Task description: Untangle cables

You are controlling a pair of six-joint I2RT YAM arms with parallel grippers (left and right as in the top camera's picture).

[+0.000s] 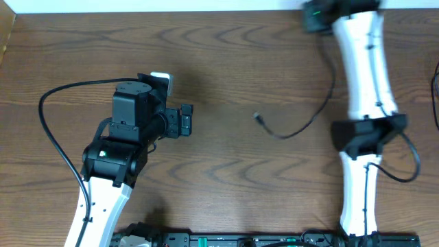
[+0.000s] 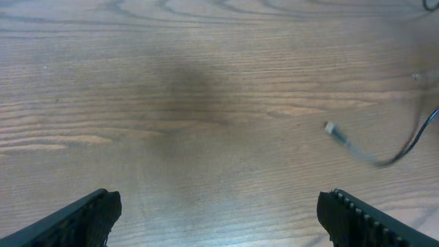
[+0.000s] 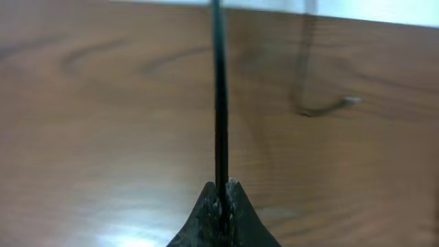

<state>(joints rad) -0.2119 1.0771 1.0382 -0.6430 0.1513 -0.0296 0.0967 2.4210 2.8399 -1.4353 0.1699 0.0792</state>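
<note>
My right gripper (image 3: 221,197) was clamped shut on the black cable (image 1: 285,136), holding one end up near the table's (image 1: 226,62) far edge. The cable trailed down, and its free plug (image 1: 256,116) lay mid-table. My left gripper (image 2: 218,206) hovered wide open and empty, near that plug.

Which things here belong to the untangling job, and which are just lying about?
Job:
- black cable, pinched in the shut right gripper
- left gripper, open

Lying about:
- left arm's own thick cable
- equipment rail at the near edge
</note>
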